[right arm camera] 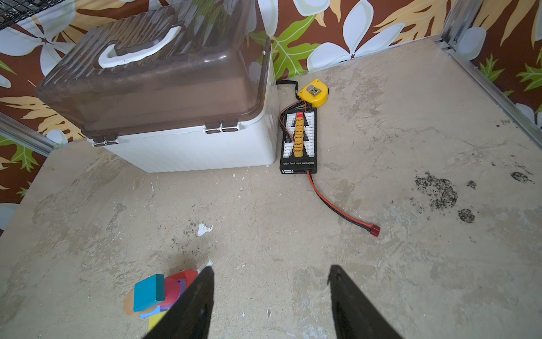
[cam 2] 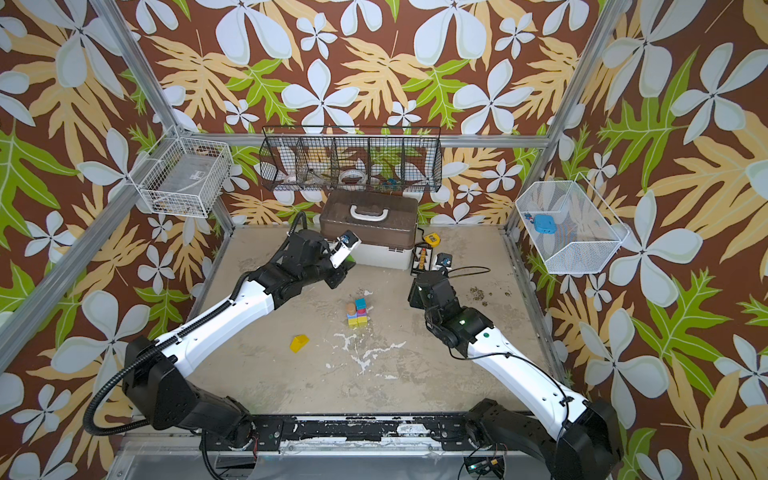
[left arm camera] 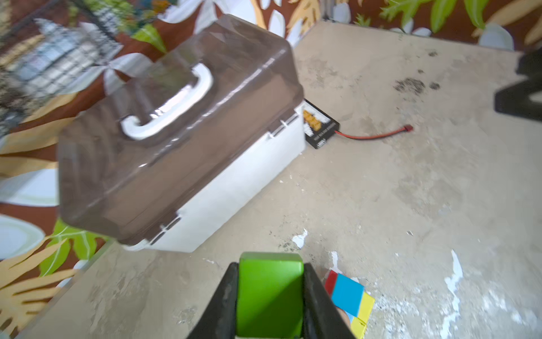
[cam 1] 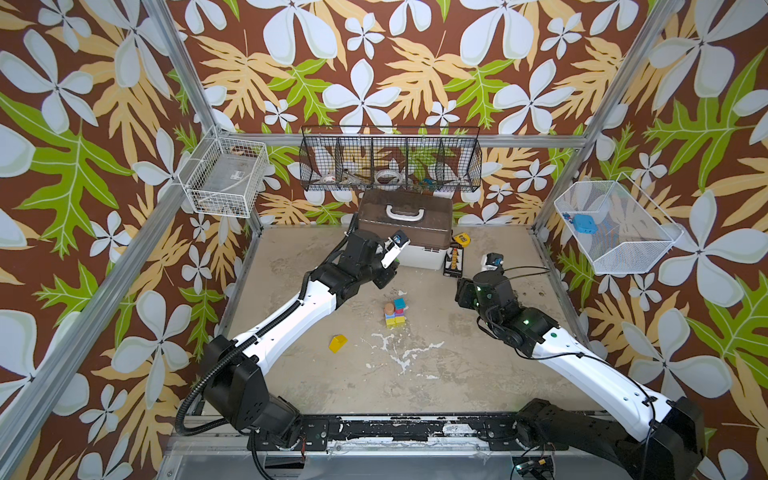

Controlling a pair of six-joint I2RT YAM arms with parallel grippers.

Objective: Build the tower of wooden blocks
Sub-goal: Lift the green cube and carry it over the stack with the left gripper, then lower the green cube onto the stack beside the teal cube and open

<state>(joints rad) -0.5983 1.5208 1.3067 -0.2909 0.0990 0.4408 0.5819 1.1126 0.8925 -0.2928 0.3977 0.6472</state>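
Carefully now, I am holding the green block (left arm camera: 269,293) clamped in my left gripper (left arm camera: 269,265) near the wood block tower (cam 1: 395,313) standing mid-way across the tabletop (cam 1: 457,353), my right gripper (right arm camera: 271,268) gaping empty beside it, and I am risking toppling that uneven stack by setting down off-centre.

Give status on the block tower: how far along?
Done: a short tower stands mid-table, teal cube on top. In hand: left gripper is shut on a green block. Remaining: place it, then the yellow wedge lying apart. Right gripper is open, empty.
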